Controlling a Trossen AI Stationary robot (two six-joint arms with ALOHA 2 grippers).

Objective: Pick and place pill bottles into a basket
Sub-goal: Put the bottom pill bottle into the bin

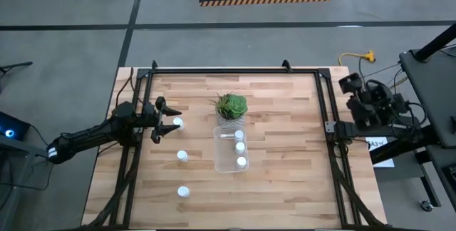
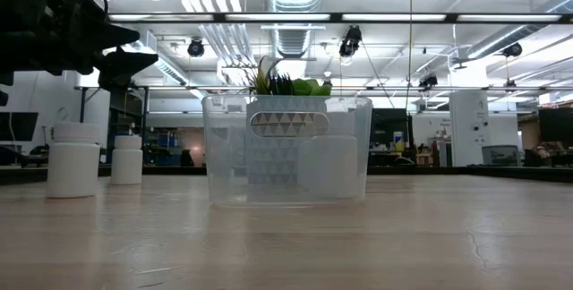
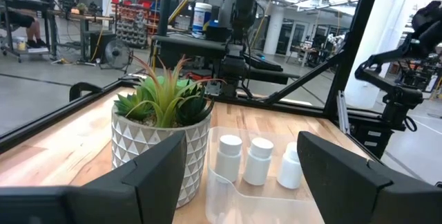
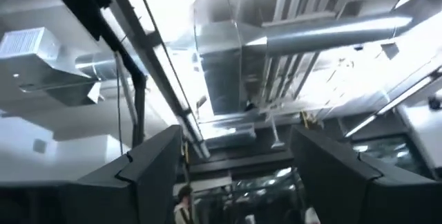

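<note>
Three white pill bottles (image 1: 240, 147) stand in a row inside the clear basket (image 1: 222, 161), and they also show in the left wrist view (image 3: 257, 160). Three more stand on the table on their bases: one (image 1: 177, 122) by my left gripper, one (image 1: 182, 155) nearer, and one (image 1: 183, 191) nearest. My left gripper (image 1: 171, 117) is open and empty. It hovers above the table (image 2: 112, 48), left of the plant, and faces the basket (image 3: 242, 148). My right gripper (image 4: 235, 175) is open and empty, pointing up at the ceiling, off the table's right edge.
A green potted plant (image 1: 231, 106) in a white patterned pot (image 3: 159, 151) stands against the basket's far end. A black frame (image 1: 235, 72) runs around the table. My right arm (image 1: 367, 106) is folded beyond the right rail.
</note>
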